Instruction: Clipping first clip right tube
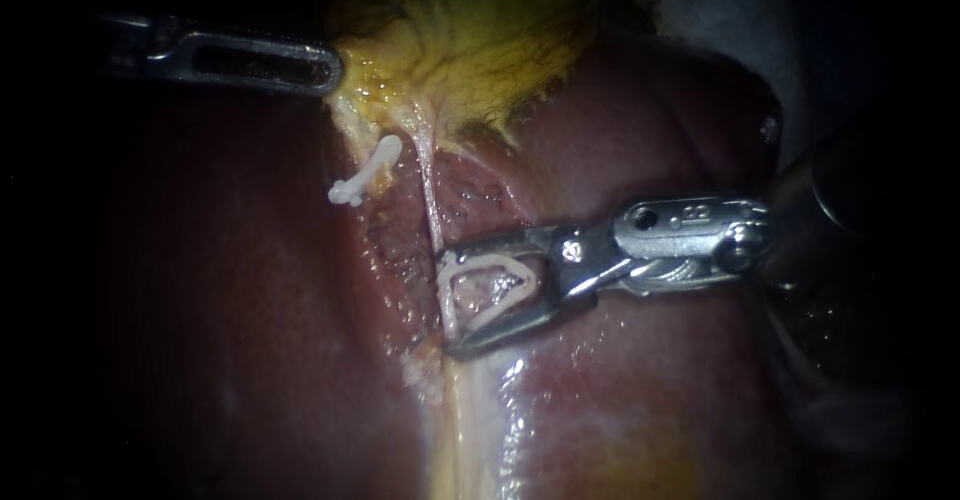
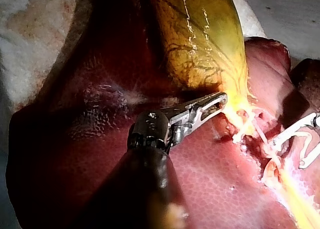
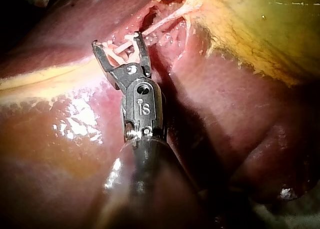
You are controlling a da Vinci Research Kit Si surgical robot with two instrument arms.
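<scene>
Two clips are showing. The closed clip (image 1: 365,173) is sitting on the left tube (image 1: 352,132), far and left of your right instrument (image 1: 447,300). That instrument's jaws are standing wide and carrying the open clip (image 1: 490,258). The right tube (image 1: 431,200) is running near, down between their tips, over the liver (image 1: 200,310). Your left instrument (image 1: 330,68) is clenching the gallbladder (image 1: 470,50) edge, far left.

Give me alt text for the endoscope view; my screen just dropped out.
The right instrument's jaws hold an open white clip with the thin right tube at its mouth. The left instrument grips the yellow gallbladder's edge above, and a closed clip sits left of that tube, over the red liver.
</scene>
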